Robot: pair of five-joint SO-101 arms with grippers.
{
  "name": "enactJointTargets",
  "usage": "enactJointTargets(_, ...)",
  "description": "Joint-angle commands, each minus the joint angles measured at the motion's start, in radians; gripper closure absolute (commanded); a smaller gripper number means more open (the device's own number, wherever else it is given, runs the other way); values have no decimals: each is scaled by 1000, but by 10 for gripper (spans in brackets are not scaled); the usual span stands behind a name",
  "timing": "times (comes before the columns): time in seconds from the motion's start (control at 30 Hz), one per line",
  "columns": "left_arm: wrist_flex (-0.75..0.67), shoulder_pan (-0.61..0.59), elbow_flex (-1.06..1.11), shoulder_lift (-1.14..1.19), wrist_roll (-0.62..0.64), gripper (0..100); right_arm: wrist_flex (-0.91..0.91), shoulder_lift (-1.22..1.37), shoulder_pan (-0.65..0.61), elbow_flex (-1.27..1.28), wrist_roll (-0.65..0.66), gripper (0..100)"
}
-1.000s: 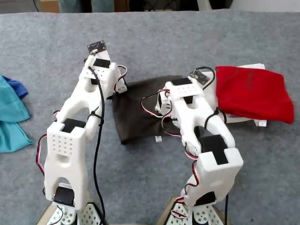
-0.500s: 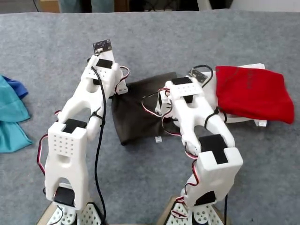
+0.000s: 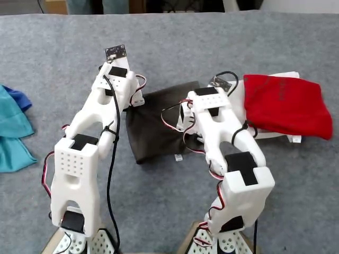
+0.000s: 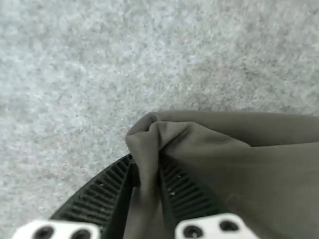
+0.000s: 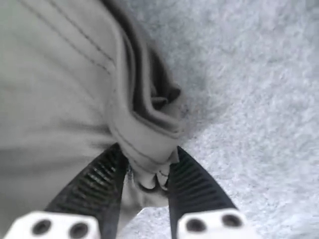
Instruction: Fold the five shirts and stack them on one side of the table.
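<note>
One camera hangs up high, on the side where the two arms are fixed, and looks down over the grey table [image 3: 169,42]. It is far enough away to take in both arms whole, the left arm [image 3: 79,159] and the right arm [image 3: 233,159], with the table's far edge at the top. The other two cameras ride on the wrists. Each one looks down past its own gripper, the left gripper [image 4: 146,162] and the right gripper [image 5: 148,149], and sits very close to the cloth and the table. All three cameras see the dark shirt [image 3: 153,127] in the middle, and each wrist camera sees a different bit of it.
</note>
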Motion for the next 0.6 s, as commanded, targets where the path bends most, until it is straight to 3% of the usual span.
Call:
enactJointTargets(0.0,9,-2,2,-9,-9,972,29,30,-9,8,29,972)
enactJointTargets(0.23,28,7,-122,-11,-5,973,55,-136,6,10,115,972)
enactJointTargets(0.57,238,18,-487,-3,-5,973,55,-335,121,-2,143,973)
